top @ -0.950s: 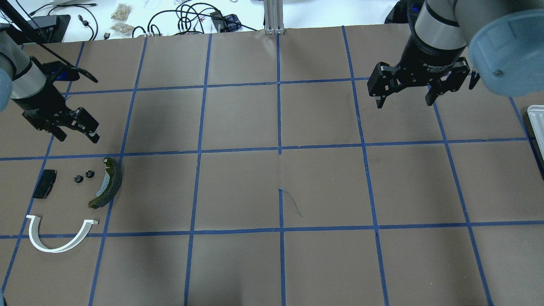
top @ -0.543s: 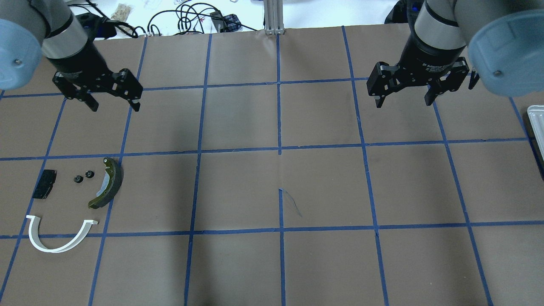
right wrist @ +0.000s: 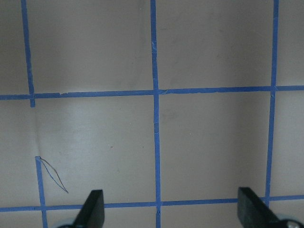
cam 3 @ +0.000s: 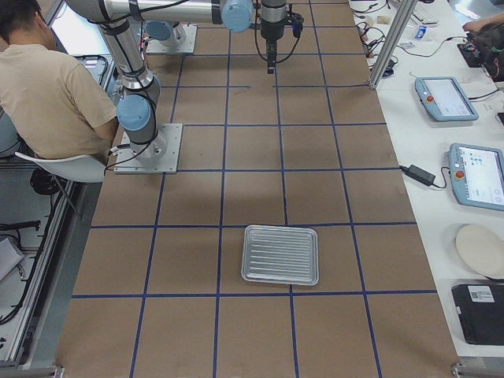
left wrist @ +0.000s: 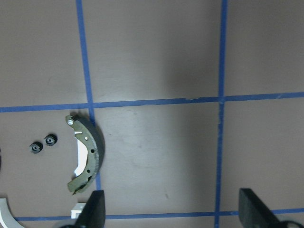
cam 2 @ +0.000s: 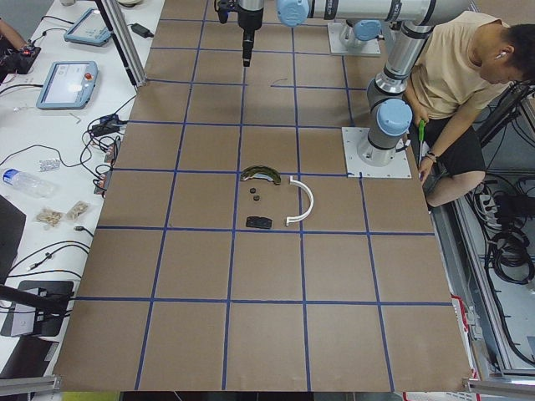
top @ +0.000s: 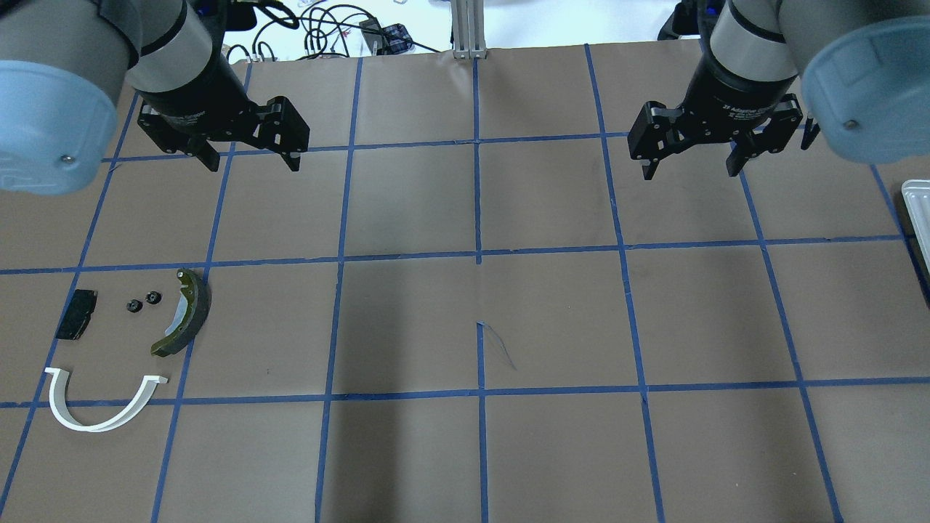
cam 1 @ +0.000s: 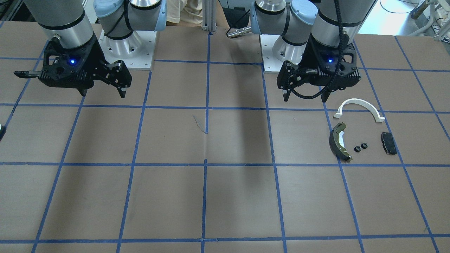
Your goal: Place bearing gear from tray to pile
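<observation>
Two small black bearing gears [top: 133,306] [top: 152,297] lie in the pile at the table's left, between a black pad [top: 76,314] and a dark brake shoe [top: 185,312], above a white half-ring arch [top: 102,407]. They also show in the left wrist view [left wrist: 35,147]. The ribbed metal tray [cam 3: 280,254] at the right end holds nothing visible. My left gripper [top: 252,161] is open and empty, raised behind and to the right of the pile. My right gripper [top: 689,172] is open and empty over bare table at the back right.
Brown paper with a blue tape grid [top: 478,254] covers the table. Cables and small items [top: 327,33] lie beyond the far edge. A seated person [cam 2: 468,75] is beside the robot bases. Tablets [cam 3: 476,173] sit on the side bench.
My left arm has risen away from the pile and swung back and to the right, its gripper staying open. My right gripper has barely moved. The pile is unchanged.
</observation>
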Robot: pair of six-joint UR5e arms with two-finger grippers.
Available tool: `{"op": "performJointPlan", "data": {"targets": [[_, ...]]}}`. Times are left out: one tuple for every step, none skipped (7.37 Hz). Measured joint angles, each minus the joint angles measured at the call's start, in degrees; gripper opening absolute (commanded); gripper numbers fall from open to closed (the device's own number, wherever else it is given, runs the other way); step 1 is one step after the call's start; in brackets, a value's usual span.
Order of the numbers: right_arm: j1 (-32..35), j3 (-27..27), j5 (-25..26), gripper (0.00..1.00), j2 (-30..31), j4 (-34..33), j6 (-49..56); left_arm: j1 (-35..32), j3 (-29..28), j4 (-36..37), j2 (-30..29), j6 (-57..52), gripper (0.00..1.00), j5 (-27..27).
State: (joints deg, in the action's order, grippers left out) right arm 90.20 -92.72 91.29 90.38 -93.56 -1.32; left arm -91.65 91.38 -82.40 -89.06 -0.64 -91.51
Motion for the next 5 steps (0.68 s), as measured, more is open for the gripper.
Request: {"op": "performJointPlan", "data": {"targets": [[0.0,0.0,0.0,1.0,0.0,0.0,0.0,0.0,-0.3,-1.1,1.0,0.1,1.0,0.8],[0.0,0.0,0.1,1.0,0.0,0.0,0.1,0.1,-0.7,-3.1,1.4,0.1,1.0,1.4],[0.0,0.0,0.2,1.0,0.0,-0.1,0.1,0.2,-1.2,-4.3,1.4,0.2,1.0,1.6],[-0.1,0.0,0.2,1.0,0.0,-0.1,0.1,0.2,-1.5,-4.8,1.3,0.4,1.0,1.7],[-0.1,0.0,0.3,1.0,0.0,-0.1,0.1,0.2,-1.6,-5.0,1.0,0.5,1.0,1.8]]}}
